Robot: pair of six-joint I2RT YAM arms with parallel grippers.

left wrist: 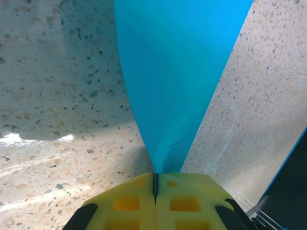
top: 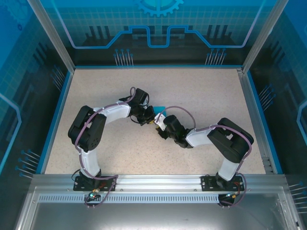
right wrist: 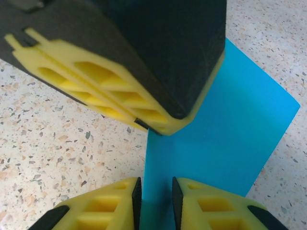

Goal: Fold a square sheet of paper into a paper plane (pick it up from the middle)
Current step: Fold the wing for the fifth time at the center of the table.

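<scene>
Speckled beige bench [top: 201, 96] inside blue-walled cell. Left arm [top: 88, 127] and right arm [top: 230, 141] bent inward, wrists meeting near bench centre. Turquoise sheet of paper [right wrist: 230, 134] there, lifted off bench and standing up between both pincers, far corner sloping down toward speckled surface. Left pincer [left wrist: 155, 184] clamped tight on sheet's narrow near end, yellow fingers pressed together. Right pincer [right wrist: 154, 194] just below it, jaws narrowly apart, sheet's lower part in gap; contact with pads unclear.

surface: speckled tabletop [top: 120, 158] | rim: blue edging [top: 153, 66] around it | rear: back panel [top: 158, 28], apparently bearing gear graphic
</scene>
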